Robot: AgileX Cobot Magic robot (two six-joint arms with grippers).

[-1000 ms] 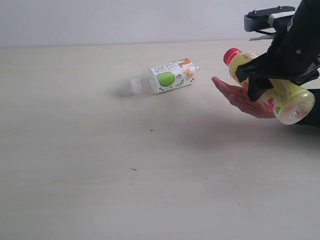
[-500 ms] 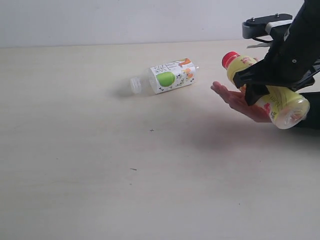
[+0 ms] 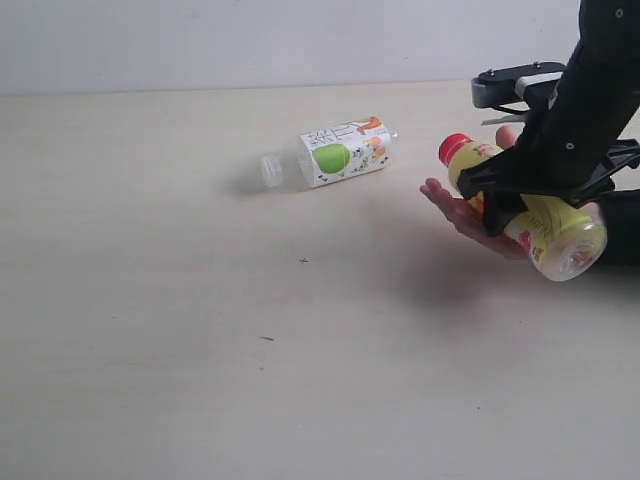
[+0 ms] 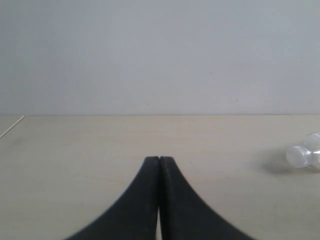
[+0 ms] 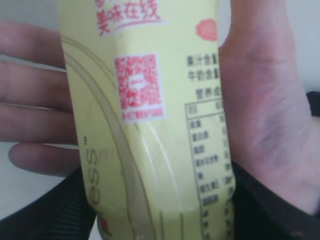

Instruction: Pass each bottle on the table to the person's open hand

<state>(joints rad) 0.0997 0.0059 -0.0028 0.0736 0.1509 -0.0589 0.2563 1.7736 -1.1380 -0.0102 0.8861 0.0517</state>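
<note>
pinches the yellow bottle [image 3: 560,236] at mid-body in the right gripper [image 3: 502,203], tilted, just over the person's open hand [image 3: 450,203]. likely light, smooth, slightly squashy; best held around the labelled waist, not the cap. elsewhere: green-apple bottle [image 3: 345,150] lying on the table [image 3: 150,300]; left gripper [image 4: 159,160] pressed together, empty.

Plain pale wall [image 3: 250,45] at back.

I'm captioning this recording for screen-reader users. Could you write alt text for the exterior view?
The right gripper grips a tilted yellow bottle with a red cap over the person's open hand, at the right side of the pale table. Further left, apart from them, a clear green-apple bottle lies on its side.
</note>
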